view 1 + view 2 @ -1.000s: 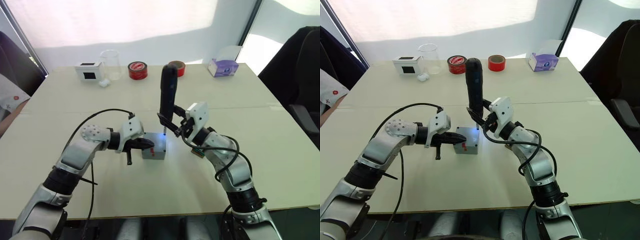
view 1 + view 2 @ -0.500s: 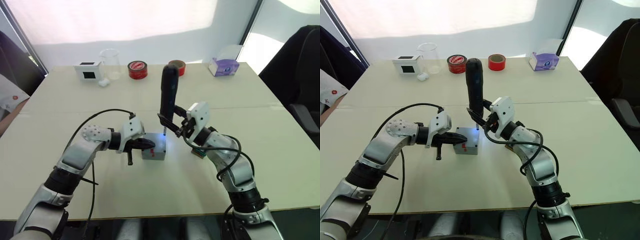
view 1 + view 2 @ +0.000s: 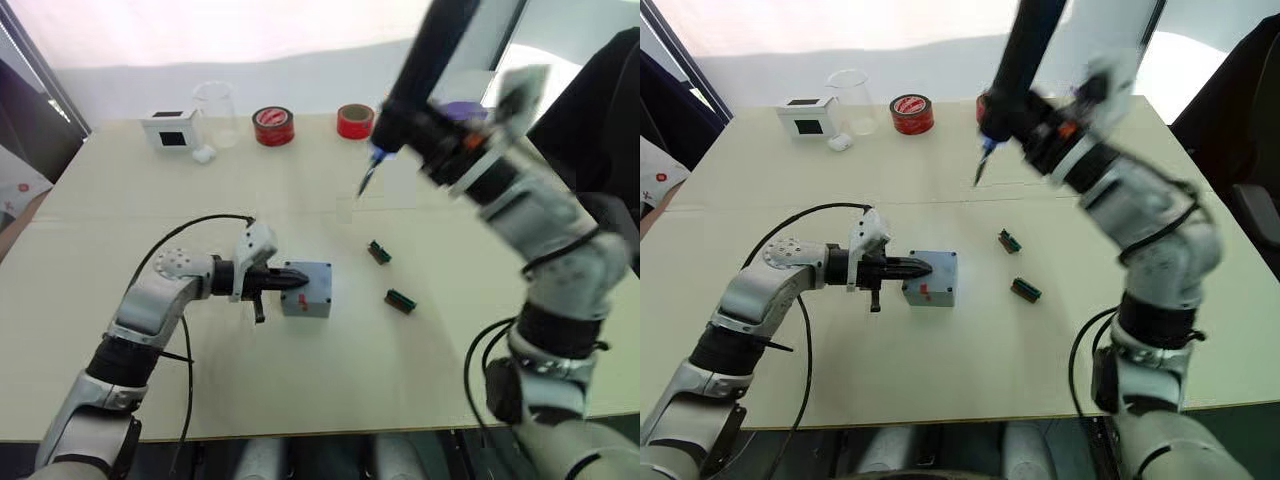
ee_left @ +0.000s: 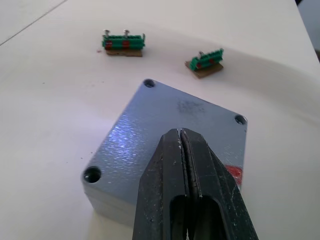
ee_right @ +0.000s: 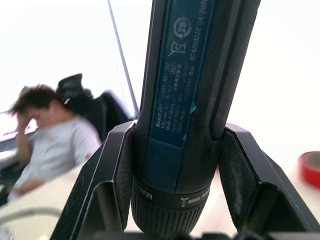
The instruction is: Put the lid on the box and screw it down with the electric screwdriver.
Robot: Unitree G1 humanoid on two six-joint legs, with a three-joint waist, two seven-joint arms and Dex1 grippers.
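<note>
The gray box (image 3: 312,296) sits on the table with the lid (image 4: 180,117) lying flat on top, corner holes showing and a red mark on its side. My left gripper (image 3: 300,276) is shut, and its closed tips (image 4: 180,136) are over the middle of the lid. My right gripper (image 3: 412,128) is raised high over the far side of the table, well away from the box, shut on the electric screwdriver (image 3: 428,62). The black tool tilts, its thin bit (image 3: 364,186) pointing down in the air. In the right wrist view both fingers (image 5: 116,165) clamp its barrel (image 5: 182,85).
Two small green terminal blocks (image 3: 378,252) (image 3: 400,300) lie right of the box. At the table's far edge stand a white box with a black panel (image 3: 168,129), a clear beaker (image 3: 212,108) and two red tape rolls (image 3: 273,126) (image 3: 353,120). A seated person (image 5: 47,137) appears beyond.
My right arm has lifted the screwdriver off the box, swinging it up and toward the far right. The left gripper stays shut against the box. The camera view has shifted.
</note>
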